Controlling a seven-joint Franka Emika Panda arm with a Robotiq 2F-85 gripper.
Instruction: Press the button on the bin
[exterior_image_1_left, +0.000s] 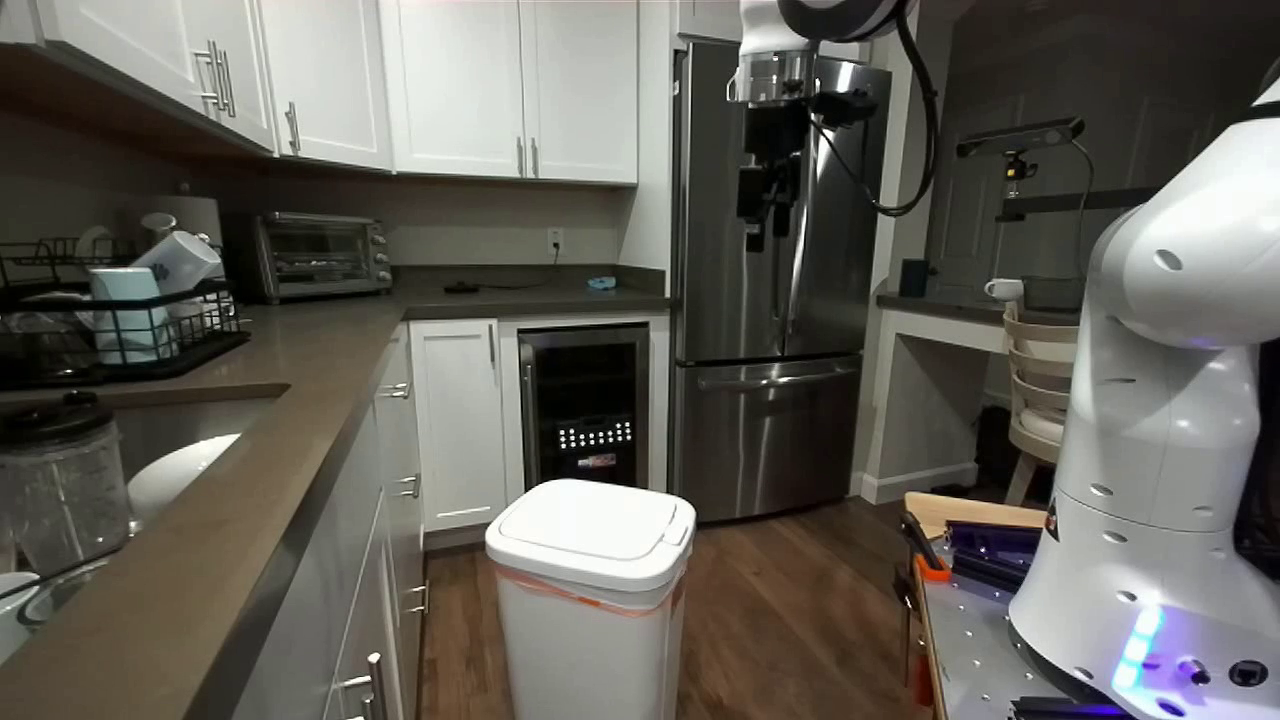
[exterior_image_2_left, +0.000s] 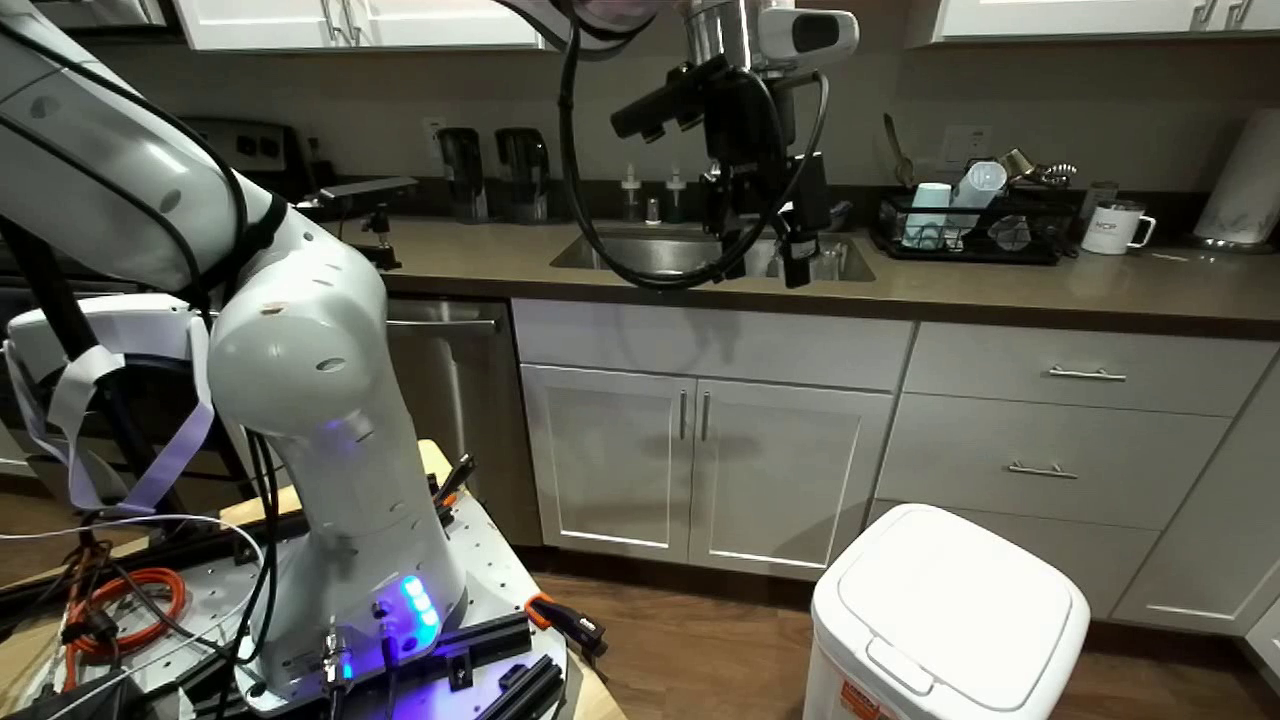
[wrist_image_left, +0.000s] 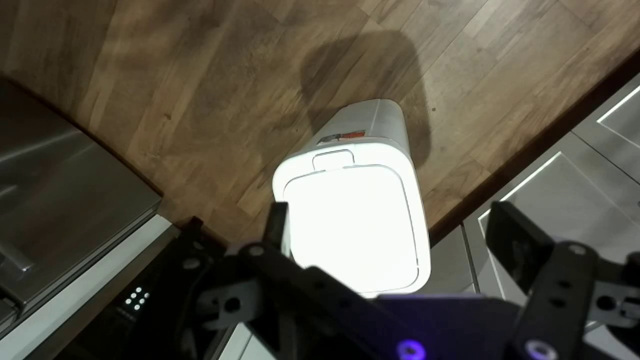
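The tall white bin (exterior_image_1_left: 590, 650) stands on the wood floor, its flat white lid closed; it also shows in an exterior view (exterior_image_2_left: 960, 610). The button (exterior_image_1_left: 676, 532) is a small rounded tab at one edge of the lid, also visible in an exterior view (exterior_image_2_left: 900, 667). In the wrist view the bin's lid (wrist_image_left: 350, 225) is overexposed, and the button (wrist_image_left: 333, 160) shows at its upper edge. My gripper (exterior_image_1_left: 768, 225) is open and empty, high above the bin and apart from it; it also shows in an exterior view (exterior_image_2_left: 766, 262) and the wrist view (wrist_image_left: 389, 215).
A counter (exterior_image_1_left: 290, 430) with white drawers (exterior_image_2_left: 1050, 440) runs beside the bin. A steel fridge (exterior_image_1_left: 770, 430) stands behind the gripper. A dish rack (exterior_image_2_left: 970, 240) sits on the counter. The robot's base table (exterior_image_1_left: 980, 640) carries clamps and rails.
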